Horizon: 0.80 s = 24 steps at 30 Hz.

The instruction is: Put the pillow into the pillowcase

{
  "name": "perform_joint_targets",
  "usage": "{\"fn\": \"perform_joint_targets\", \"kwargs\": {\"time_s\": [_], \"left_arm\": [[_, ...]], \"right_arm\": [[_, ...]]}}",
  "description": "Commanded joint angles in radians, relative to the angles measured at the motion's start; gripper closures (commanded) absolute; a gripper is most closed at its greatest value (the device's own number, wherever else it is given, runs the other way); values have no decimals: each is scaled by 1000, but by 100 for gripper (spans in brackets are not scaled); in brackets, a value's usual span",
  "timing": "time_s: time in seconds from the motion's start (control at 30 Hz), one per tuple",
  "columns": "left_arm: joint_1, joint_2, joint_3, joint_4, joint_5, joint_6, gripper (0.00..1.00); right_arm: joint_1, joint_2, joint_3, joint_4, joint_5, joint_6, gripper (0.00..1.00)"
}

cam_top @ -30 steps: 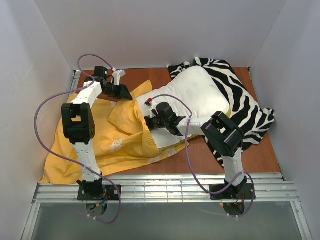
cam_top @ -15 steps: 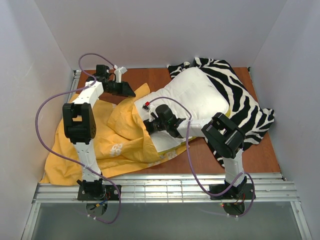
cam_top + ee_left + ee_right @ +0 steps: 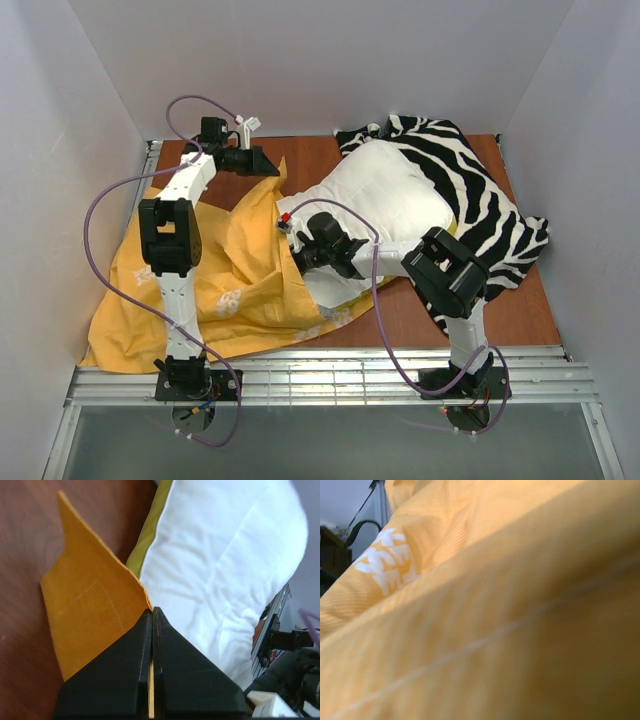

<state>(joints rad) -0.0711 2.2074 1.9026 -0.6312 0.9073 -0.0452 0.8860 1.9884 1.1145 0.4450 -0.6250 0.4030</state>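
The white pillow lies at the back middle, its near-left end under the orange-yellow pillowcase. My left gripper is shut on the pillowcase's edge and holds it up at the back. In the left wrist view its closed tips pinch the orange fabric beside the pillow and its yellow-green band. My right gripper reaches left at the pillow's near corner, its fingers hidden under the fabric. The right wrist view shows mostly orange cloth.
A black-and-white zebra cloth lies under and to the right of the pillow. White walls close in the brown table on three sides. A metal rail runs along the near edge.
My left gripper has moved back and right, lifting the pillowcase edge higher. My right gripper has moved toward the near edge, and the case now covers more of the pillow's near-left corner.
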Motion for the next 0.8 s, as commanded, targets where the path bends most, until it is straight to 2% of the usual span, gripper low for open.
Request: {"fn": "perform_joint_targets", "kwargs": {"time_s": [0.0,0.2,0.4,0.43,0.5,0.53,0.57,0.6,0.63,0.67,0.7,0.77], "left_arm": [[-33,8,93,111,96,-110,100],[-71,29,124,289,157,-261,100],[-79,133,177,318,168,-268,100],[-79,143,187,317,162,-251,100],[-75,164,246,269,92,-199,99],[-73,169,274,246,50,-144,93],[-64,179,308,210,6,-128,78],[-55,186,364,196,-52,-119,69],[-44,187,389,185,-92,-116,59],[-21,173,400,174,-120,-105,42],[-7,158,394,171,-143,-91,37],[23,127,386,131,-174,-53,29]], "right_arm": [[82,-48,1,-20,-212,-90,99],[103,-63,28,-31,-312,-174,99],[74,-19,146,-137,-121,-326,99],[50,-11,175,-159,-57,-329,95],[15,10,229,-259,-18,-357,77],[-31,12,282,-294,25,-365,60],[-54,9,303,-328,45,-397,53],[-79,4,327,-418,59,-429,47],[-102,1,379,-475,86,-466,37],[-145,-9,404,-521,97,-531,33],[-180,-16,439,-623,110,-573,23],[-205,-46,461,-707,129,-666,18]]}}
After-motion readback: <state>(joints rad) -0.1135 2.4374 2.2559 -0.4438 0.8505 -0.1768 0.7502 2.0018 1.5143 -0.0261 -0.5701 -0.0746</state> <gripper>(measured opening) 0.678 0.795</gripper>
